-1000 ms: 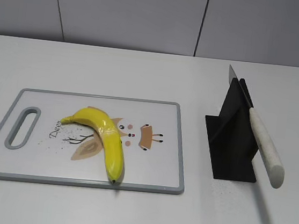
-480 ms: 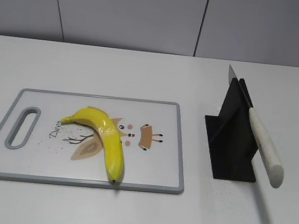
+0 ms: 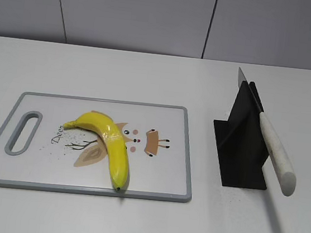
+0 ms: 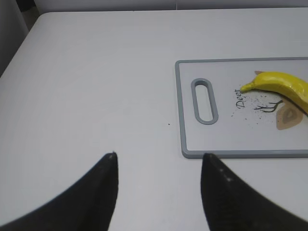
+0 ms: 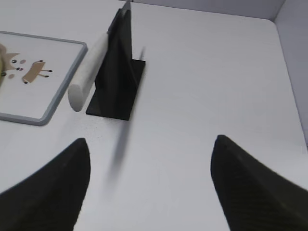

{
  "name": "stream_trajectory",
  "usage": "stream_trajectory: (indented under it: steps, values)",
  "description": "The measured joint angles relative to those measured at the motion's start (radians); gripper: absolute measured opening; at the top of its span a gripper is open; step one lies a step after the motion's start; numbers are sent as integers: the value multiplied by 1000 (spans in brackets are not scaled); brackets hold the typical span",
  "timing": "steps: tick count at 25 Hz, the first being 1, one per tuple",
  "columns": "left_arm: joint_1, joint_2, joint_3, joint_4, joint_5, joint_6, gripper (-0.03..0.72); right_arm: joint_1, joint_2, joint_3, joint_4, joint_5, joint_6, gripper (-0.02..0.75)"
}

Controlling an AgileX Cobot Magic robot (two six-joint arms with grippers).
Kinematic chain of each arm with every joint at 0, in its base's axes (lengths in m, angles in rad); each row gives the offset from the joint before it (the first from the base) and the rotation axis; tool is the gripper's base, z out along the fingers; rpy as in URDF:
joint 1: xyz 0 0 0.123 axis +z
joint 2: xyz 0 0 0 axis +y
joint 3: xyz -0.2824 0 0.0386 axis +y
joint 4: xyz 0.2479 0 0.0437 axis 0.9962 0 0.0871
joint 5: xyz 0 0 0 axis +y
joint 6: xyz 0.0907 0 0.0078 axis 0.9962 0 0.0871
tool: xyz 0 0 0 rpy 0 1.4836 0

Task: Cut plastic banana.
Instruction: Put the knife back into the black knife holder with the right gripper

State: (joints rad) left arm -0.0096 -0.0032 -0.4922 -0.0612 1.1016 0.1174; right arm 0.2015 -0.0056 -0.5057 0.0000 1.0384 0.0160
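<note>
Progress: nothing of the cut is judged done; the plastic banana is seen whole and the knife is seen unheld in its black knife stand.
Left gripper: its two dark fingers are spread wide above bare white table, with nothing between them.
Right gripper: its fingers are likewise spread wide and nothing is held.
Banana, relative to left gripper: it is found ahead and to the right, well apart, lying on the grey-rimmed cutting board, past the board's handle slot.
Banana on board: it lies curved across the printed cartoon, its dark tip at the near edge in the exterior view.
Knife, relative to right gripper: it is found ahead and to the left, its pale speckled handle sticking out toward the gripper, with the blade slotted in the stand.
Left to do: as judged, the handle is to be grasped by the right gripper, the knife drawn out, the banana perhaps steadied by the left, and the blade pressed through the fruit.
Risk: the glossy banana may be expected to roll or slip under the blade.
</note>
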Motion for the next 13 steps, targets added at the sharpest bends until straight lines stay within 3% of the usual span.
stream_trajectory:
  steps: [13]
  values:
    - [0, 0, 0, 0, 0, 0, 530, -26, 0, 0, 0, 0, 1, 589]
